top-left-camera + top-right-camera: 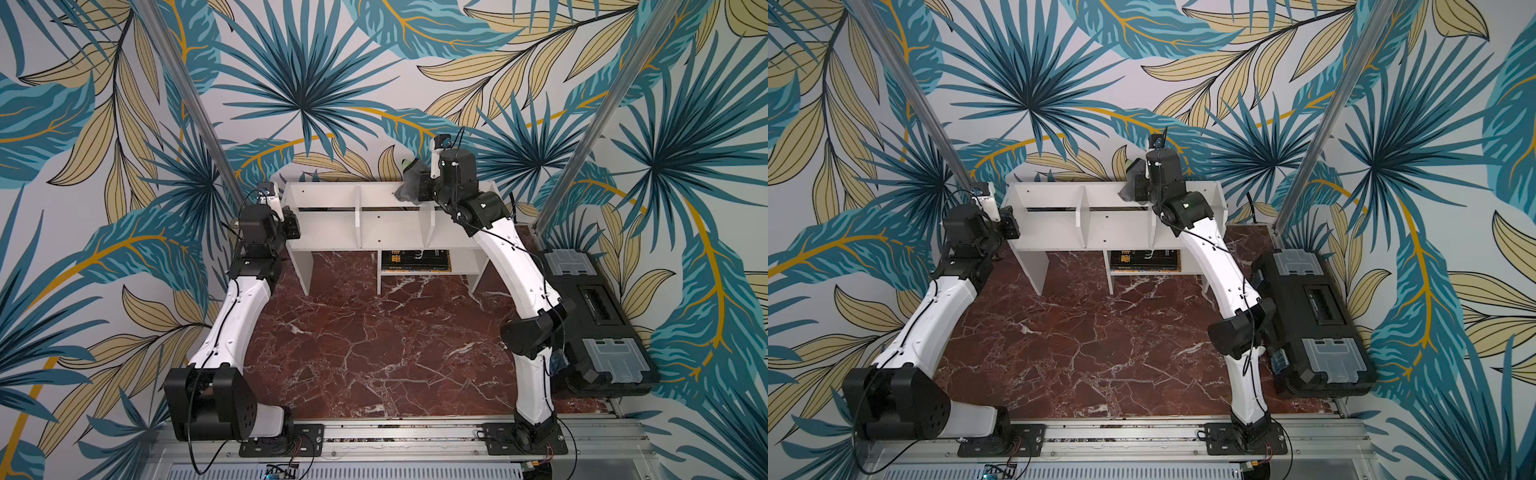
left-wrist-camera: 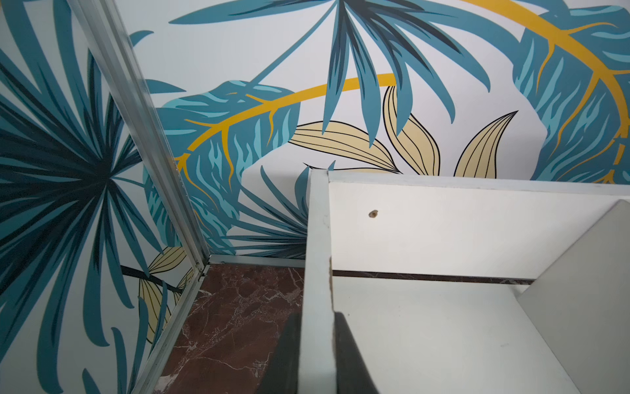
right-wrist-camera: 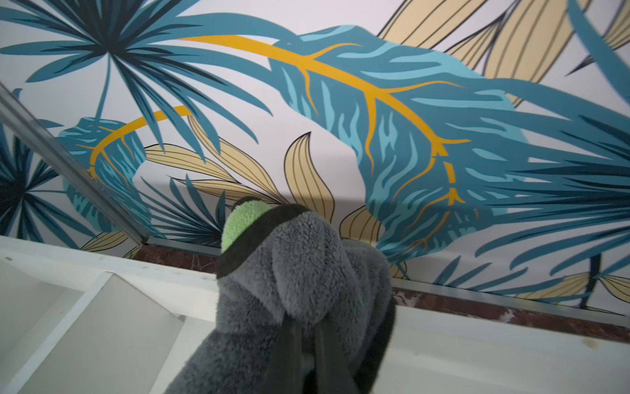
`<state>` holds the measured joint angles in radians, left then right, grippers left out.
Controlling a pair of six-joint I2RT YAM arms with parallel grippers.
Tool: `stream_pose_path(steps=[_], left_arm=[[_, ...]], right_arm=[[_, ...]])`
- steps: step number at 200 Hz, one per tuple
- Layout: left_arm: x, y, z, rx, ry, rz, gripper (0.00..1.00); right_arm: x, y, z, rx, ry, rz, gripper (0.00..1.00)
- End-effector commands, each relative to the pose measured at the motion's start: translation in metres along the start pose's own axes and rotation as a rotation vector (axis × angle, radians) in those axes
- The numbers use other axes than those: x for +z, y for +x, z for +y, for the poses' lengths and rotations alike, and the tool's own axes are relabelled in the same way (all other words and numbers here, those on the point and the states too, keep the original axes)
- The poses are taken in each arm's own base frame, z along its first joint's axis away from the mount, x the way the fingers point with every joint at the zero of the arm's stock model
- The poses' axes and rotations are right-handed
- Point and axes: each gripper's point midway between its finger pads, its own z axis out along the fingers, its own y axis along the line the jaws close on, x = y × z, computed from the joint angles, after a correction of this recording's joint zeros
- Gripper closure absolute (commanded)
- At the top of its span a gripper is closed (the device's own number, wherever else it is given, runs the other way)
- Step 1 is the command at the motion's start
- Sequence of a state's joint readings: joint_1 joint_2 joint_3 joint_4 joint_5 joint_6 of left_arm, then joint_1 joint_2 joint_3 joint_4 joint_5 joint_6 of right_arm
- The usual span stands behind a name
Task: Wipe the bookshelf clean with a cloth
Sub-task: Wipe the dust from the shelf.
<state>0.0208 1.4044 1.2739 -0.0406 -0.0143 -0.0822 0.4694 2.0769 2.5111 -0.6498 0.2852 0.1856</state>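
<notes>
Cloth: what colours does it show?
The cloth: grey, dark edging, lime-green patch; best in the right wrist view.

bookshelf [image 1: 301, 270]: one is standing at twelve o'clock
dividers [image 1: 357, 212]: two are splitting it into three compartments [image 1: 324, 232]
cloth [image 1: 409, 183]: one is showing at one o'clock
toolbox [image 1: 598, 303]: one is lying at three o'clock
arms [image 1: 237, 316]: two are reaching to twelve o'clock

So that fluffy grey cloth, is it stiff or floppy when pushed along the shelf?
Probably floppy: the cloth bunches and droops around the right gripper pinching it. Likely light, since that small pinch carries it all. Its fleecy pile should drag softly on the bookshelf rather than skate.
</notes>
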Motion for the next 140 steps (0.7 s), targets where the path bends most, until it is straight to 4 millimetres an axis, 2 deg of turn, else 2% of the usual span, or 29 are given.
stream_pose_path(steps=[1,15,49,65,94,140], left_arm=[[-0.003,0.010,-0.010,-0.070,0.040,0.018,1.00],[-0.002,0.011,-0.012,-0.075,0.047,0.022,1.00],[-0.001,0.012,-0.012,-0.081,0.051,0.024,1.00],[-0.001,0.013,-0.012,-0.080,0.048,0.026,1.00],[0.000,0.015,-0.011,-0.081,0.044,0.029,1.00],[0.000,0.016,-0.010,-0.077,0.037,0.032,1.00]], right_arm=[[-0.027,-0.018,-0.044,0.004,0.138,-0.023,1.00],[-0.026,-0.015,-0.041,0.005,0.111,-0.013,1.00],[-0.022,-0.005,-0.004,0.009,-0.079,0.032,1.00],[-0.024,0.000,0.004,-0.007,-0.091,0.046,1.00],[-0.030,0.010,-0.001,-0.017,-0.072,0.085,1.00],[-0.059,0.017,-0.031,-0.076,0.048,0.122,1.00]])
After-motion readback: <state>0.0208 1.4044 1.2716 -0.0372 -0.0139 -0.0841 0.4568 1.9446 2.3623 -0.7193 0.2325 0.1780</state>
